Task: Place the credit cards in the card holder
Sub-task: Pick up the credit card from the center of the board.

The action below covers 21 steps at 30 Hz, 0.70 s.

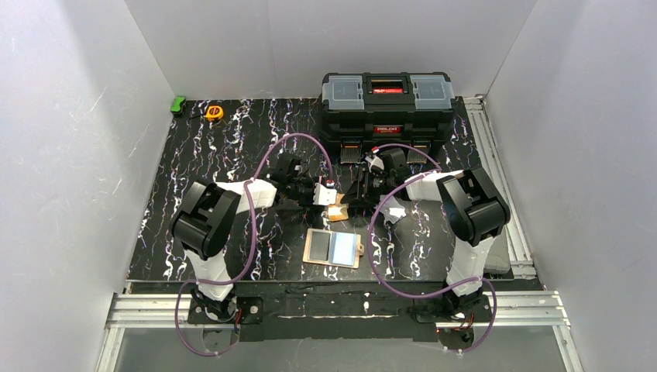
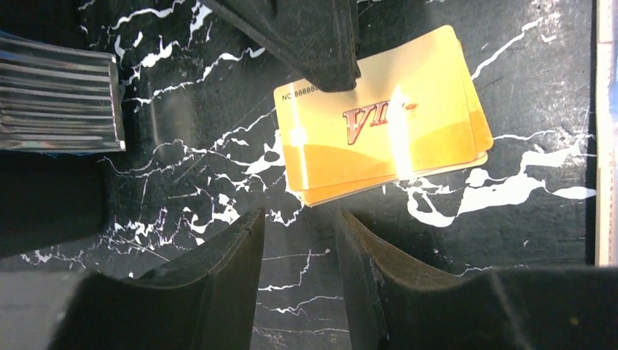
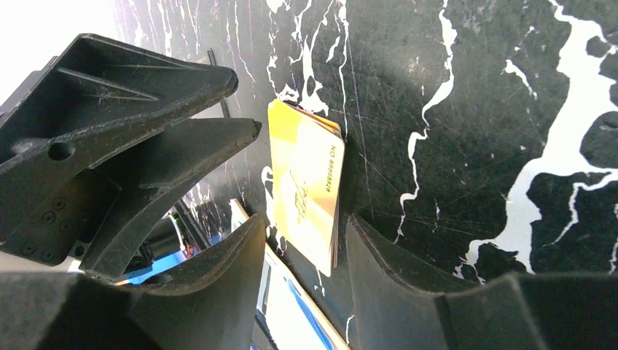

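- My left hand (image 2: 300, 216) is partly open and holds nothing. Its fingers point at a long edge of the stack of thin orange-gold plastic cards (image 2: 379, 138).
- The cards lie flat about mid-counter on the black, white-veined counter (image 1: 232, 155). They are just beyond the cream-beige folding card holder (image 1: 334, 248), which lies spread open near the counter's near edge.
- My right hand (image 3: 306, 222) is also parted and grips nothing. One fingertip (image 2: 328, 65) sits at the stack's opposite edge.
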Tool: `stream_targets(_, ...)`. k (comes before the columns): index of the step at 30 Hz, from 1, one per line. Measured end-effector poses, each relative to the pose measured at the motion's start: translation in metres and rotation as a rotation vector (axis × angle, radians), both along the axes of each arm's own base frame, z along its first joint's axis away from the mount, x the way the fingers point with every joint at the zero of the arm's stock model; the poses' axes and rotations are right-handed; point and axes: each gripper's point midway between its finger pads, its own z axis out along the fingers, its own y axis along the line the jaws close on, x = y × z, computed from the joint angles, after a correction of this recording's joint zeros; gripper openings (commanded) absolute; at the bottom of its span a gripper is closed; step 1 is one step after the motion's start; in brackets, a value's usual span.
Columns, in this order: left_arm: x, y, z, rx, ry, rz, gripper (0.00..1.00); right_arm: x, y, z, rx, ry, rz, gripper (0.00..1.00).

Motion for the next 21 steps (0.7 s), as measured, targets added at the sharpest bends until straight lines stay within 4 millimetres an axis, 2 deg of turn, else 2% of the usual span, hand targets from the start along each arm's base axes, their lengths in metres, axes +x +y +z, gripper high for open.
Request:
stream_targets(11,-0.002,-0.012,0.001,-0.024,-0.01,-0.026,0.4,0.0,0.002,0.0,0.014,0.004,0.008,0.53)
stream_targets(21,0.0,-0.014,0.001,-0.027,-0.009,-0.023,0.4,0.001,0.003,0.0,0.028,0.007,0.013,0.53)
